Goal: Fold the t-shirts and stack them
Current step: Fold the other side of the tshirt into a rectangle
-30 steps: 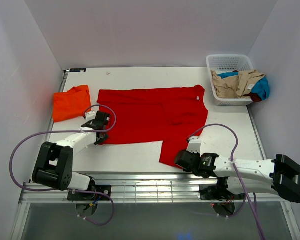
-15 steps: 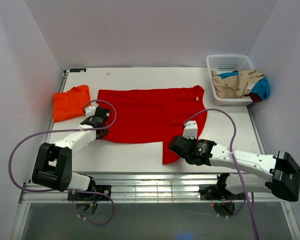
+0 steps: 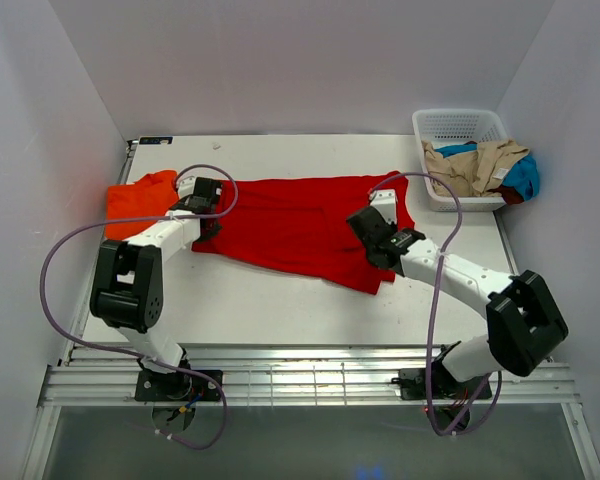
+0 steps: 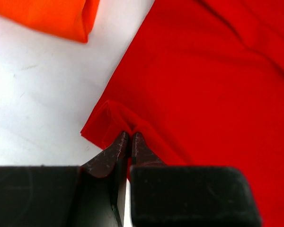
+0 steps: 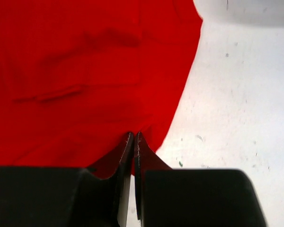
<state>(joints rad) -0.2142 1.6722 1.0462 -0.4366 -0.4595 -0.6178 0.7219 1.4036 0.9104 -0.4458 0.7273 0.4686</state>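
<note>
Flanking the red t-shirt [image 3: 300, 225]: orange t-shirt [image 3: 140, 200] left, white basket [image 3: 458, 124] right.

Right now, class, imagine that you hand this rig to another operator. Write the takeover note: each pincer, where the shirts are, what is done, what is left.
Left pincer: shut on a pinched corner of the red t-shirt.
Right pincer: shut on the same shirt's edge, at its other end.
Red t-shirt: spread across the middle of the table, held at both ends, fold apparently under way.
Orange t-shirt: compact bundle at the table's left side, apparently folded already.
Left: finish folding the red one, then stack the two.
Basket, far right, holds other cloth.
</note>
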